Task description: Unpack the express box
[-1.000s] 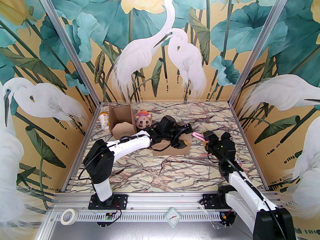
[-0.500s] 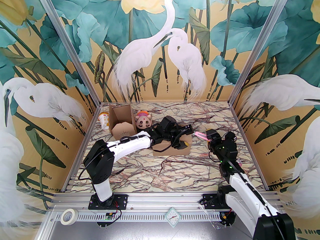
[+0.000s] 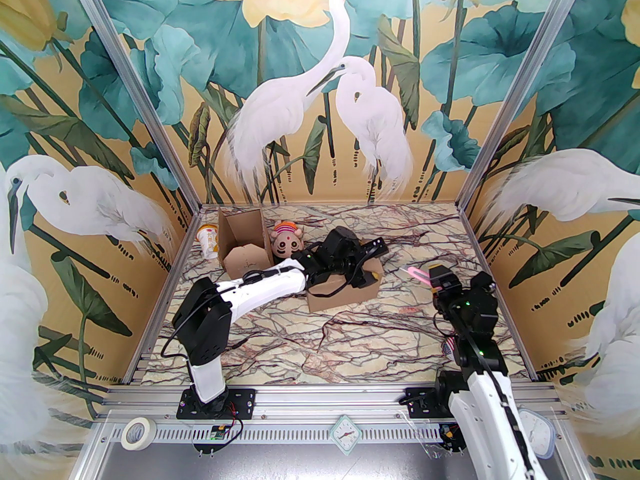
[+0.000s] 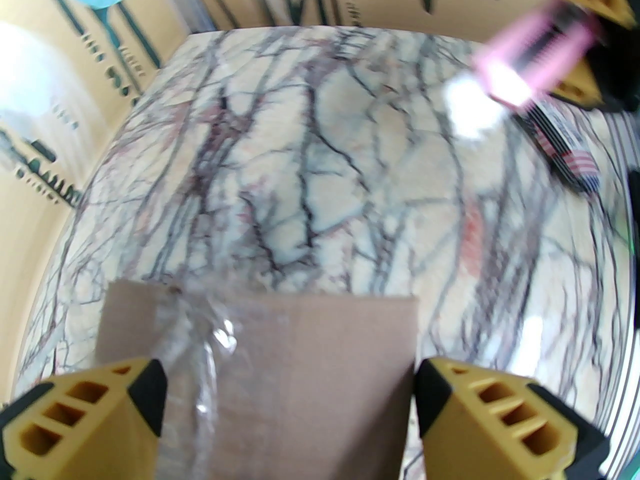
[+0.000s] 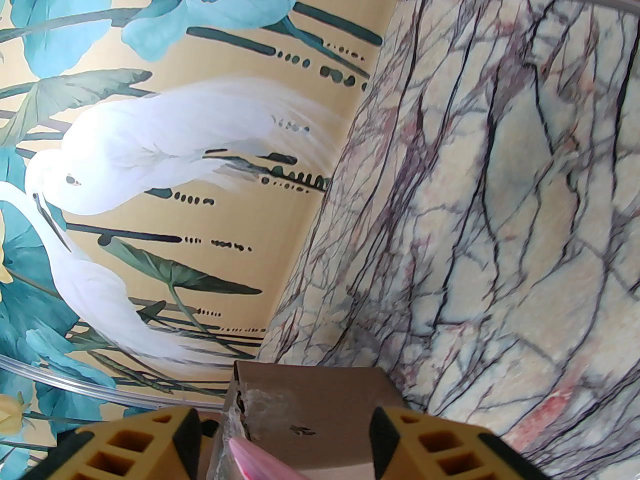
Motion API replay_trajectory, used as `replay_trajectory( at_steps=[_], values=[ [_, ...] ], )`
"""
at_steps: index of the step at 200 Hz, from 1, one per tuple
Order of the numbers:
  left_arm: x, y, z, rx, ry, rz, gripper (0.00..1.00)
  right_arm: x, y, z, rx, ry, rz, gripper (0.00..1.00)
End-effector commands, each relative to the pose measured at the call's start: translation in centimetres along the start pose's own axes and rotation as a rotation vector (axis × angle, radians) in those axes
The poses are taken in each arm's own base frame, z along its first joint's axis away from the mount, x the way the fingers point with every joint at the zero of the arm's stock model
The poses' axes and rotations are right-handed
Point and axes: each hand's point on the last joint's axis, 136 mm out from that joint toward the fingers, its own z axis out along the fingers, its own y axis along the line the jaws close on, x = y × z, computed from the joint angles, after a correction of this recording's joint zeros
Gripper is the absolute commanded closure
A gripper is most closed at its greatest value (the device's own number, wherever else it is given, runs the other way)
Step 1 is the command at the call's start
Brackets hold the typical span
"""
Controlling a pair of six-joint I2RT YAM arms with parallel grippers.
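Cardboard box (image 3: 350, 295) under wide L jaws, R jaws grip pink tool (image 3: 416, 274)

Marble table (image 3: 325, 353): near half open. Obstacles: taped box (image 3: 350, 295) at centre; open carton (image 3: 243, 248), doll (image 3: 286, 240), cup (image 3: 209, 242) far left.

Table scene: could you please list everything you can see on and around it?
sealed box: one, brown, mid-table
open box: one, brown, back left
cup: one, yellow-white, left of open box
plush doll: one, pink-faced, right of open box
cutter: one, pink, in right claw
flag-patterned item: one, striped, beside right arm
tape roll: one, white, front rail
left claw: one, yellow-tipped, open above sealed box
right claw: one, yellow-tipped, closed on cutter
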Motion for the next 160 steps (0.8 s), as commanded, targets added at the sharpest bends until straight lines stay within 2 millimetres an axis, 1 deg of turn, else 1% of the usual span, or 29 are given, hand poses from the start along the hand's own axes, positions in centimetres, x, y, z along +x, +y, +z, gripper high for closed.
replay_trajectory(
  at_steps=[1,13,30,43,65,73,81,93,106,124,137,151,155,160],
  values=[
    [-1.6,3.0,-0.2,-0.115,0.028,-0.127,0.07,1.3,-1.2,0.1,0.117,0.109,-0.090,1.00],
    [-2.4,3.9,-0.7,-0.145,0.050,-0.180,0.05,1.8,-1.5,0.4,0.167,0.159,-0.138,1.00],
    [-2.2,5.7,-1.8,-0.193,0.109,-0.284,0.03,2.6,-1.4,0.9,0.223,0.216,-0.225,1.00],
    [-1.6,7.0,-3.0,-0.201,0.145,-0.389,0.04,3.4,-1.3,1.5,0.265,0.261,-0.284,1.00],
    [1.2,8.7,-5.0,-0.188,0.225,-0.585,0.04,5.8,-1.3,2.9,0.331,0.371,-0.371,1.00],
    [2.4,9.1,-5.7,-0.189,0.254,-0.638,0.05,6.7,-1.5,3.3,0.366,0.411,-0.408,1.00],
    [3.5,9.5,-6.3,-0.194,0.277,-0.674,0.05,7.4,-1.1,3.8,0.380,0.446,-0.445,1.00],
    [5.2,9.4,-6.9,-0.182,0.310,-0.709,0.05,8.5,-0.4,4.7,0.373,0.482,-0.478,1.00],
    [7.4,9.2,-7.3,-0.175,0.361,-0.759,0.05,9.4,0.4,5.7,0.341,0.495,-0.481,1.00],
    [9.9,8.8,-7.6,-0.149,0.416,-0.835,0.07,9.6,1.2,7.2,0.334,0.495,-0.474,1.00],
    [10.6,8.0,-7.6,-0.098,0.430,-0.876,0.09,9.5,1.7,8.4,0.341,0.494,-0.487,1.00],
    [10.7,6.8,-7.7,-0.033,0.432,-0.898,0.11,9.2,2.8,9.7,0.341,0.487,-0.512,1.00],
    [10.6,6.4,-7.7,-0.015,0.432,-0.904,0.11,9.2,2.8,10.1,0.347,0.491,-0.522,1.00],
    [10.6,6.0,-7.8,0.004,0.433,-0.911,0.12,9.0,3.4,10.5,0.340,0.488,-0.532,1.00]
  ],
)
